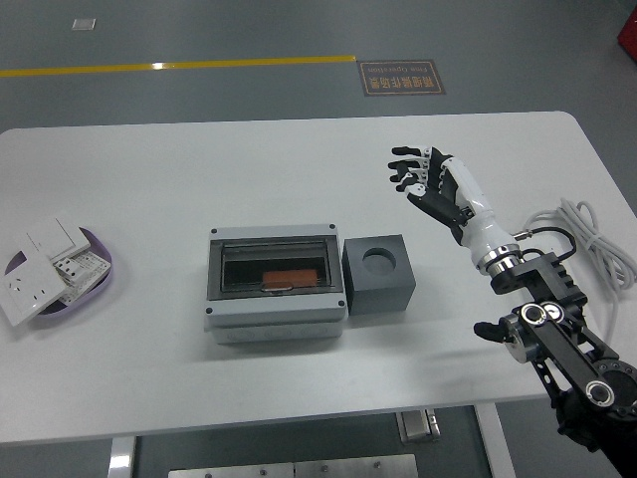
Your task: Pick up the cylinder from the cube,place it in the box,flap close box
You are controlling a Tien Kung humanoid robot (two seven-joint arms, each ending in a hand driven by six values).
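Note:
A grey box (276,282) with a dark see-through flap lies shut at the table's middle. An orange-brown cylinder (293,276) lies inside it, seen through the flap. A dark grey cube (377,274) with an empty round hole on top stands against the box's right side. My right hand (423,177) is raised over the table, right of and beyond the cube, fingers spread and holding nothing. The left arm is out of view.
A purple dish (100,280) with white wall switches sits at the left edge. A white power strip with a coiled cable (587,239) lies at the right edge.

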